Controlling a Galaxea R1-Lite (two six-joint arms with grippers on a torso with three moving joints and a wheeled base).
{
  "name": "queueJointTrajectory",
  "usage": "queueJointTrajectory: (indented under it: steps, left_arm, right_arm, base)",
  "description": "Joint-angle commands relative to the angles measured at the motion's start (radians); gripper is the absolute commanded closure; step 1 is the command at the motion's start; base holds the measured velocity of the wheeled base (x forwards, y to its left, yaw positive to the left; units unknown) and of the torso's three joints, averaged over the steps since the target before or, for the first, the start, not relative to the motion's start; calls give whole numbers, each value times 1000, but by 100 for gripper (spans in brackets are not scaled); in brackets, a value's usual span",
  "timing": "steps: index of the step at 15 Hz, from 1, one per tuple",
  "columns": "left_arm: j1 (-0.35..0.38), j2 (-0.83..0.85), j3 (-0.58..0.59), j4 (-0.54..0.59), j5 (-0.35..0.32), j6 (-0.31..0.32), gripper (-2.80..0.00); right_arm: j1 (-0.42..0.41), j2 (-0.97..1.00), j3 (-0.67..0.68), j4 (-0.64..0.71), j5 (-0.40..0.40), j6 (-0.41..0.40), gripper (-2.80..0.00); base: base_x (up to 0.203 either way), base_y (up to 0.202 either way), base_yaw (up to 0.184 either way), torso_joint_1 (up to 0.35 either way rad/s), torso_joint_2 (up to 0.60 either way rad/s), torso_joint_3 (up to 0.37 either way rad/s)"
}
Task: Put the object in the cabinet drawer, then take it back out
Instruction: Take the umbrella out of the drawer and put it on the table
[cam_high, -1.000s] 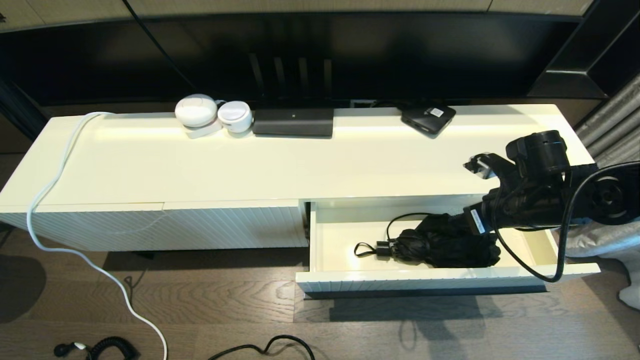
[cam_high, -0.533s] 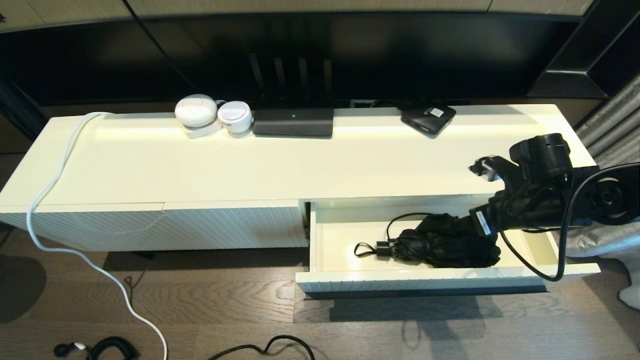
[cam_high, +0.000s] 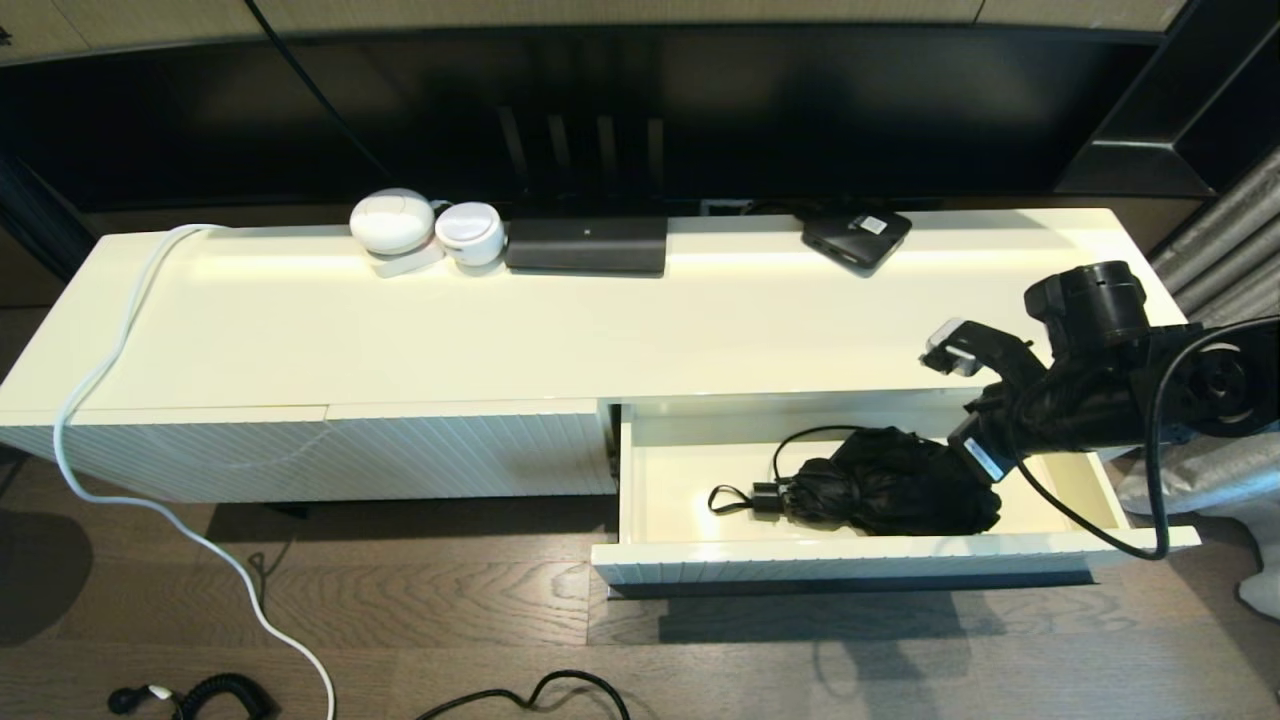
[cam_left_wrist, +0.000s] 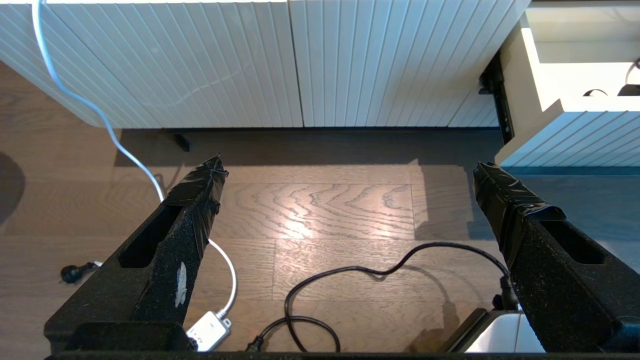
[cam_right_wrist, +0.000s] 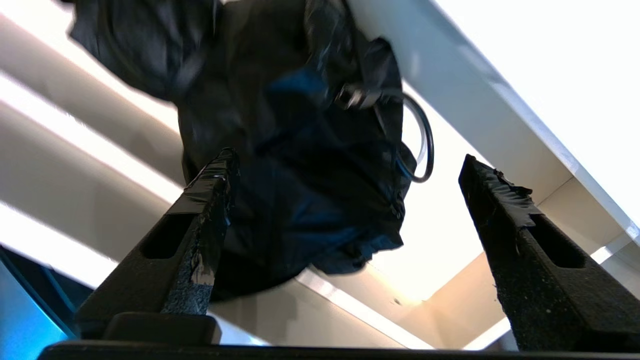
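Head view: umbrella (cam_high: 890, 483), black, folded, lies in drawer (cam_high: 680, 545), strap loop at its 9 o'clock end. Drawer pulled out, at 5 o'clock of frame under cabinet top (cam_high: 600, 320). Right gripper (cam_right_wrist: 345, 170) at umbrella's 3 o'clock end, fingers spread wide, clear of fabric. Left gripper (cam_left_wrist: 347, 172) parked over floor (cam_left_wrist: 320, 210), fingers apart, holding nothing. White cable (cam_high: 100, 400) at 9 o'clock.

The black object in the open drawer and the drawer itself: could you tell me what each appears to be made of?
The black object looks like thin, slightly glossy synthetic fabric: it lies crumpled in soft folds, with a cord loop at one end. The cabinet drawer seems to be lacquered or laminated board: its smooth cream inside reflects light, and its front is ribbed white.
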Motion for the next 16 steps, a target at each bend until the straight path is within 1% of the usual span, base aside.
queueJointTrajectory:
  steps: [1, 4, 6, 9, 11, 12, 16]
  left_arm:
    - [0, 0, 0, 0, 0, 0, -280]
    - [0, 0, 0, 0, 0, 0, -280]
    - [0, 0, 0, 0, 0, 0, -280]
    - [0, 0, 0, 0, 0, 0, -280]
    - [0, 0, 0, 0, 0, 0, -280]
    - [0, 0, 0, 0, 0, 0, -280]
    - [0, 0, 0, 0, 0, 0, -280]
  right_arm:
    - [-12, 0, -4, 27, 9, -87, -280]
    - [-37, 5, -15, 61, 10, -303, -280]
    - [-46, 15, -32, 98, 10, -402, -280]
    - [-42, 50, -74, 105, 5, -473, -280]
    - [-33, 63, -102, 110, 3, -501, -280]
    - [-27, 71, -123, 120, 3, -533, -280]
    - [-23, 74, -145, 162, 3, -624, -280]
  base:
    - [0, 0, 0, 0, 0, 0]
    - [0, 0, 0, 0, 0, 0]
    - [0, 0, 0, 0, 0, 0]
    - [0, 0, 0, 0, 0, 0]
    - [0, 0, 0, 0, 0, 0]
    - [0, 0, 0, 0, 0, 0]
    - [0, 0, 0, 0, 0, 0]
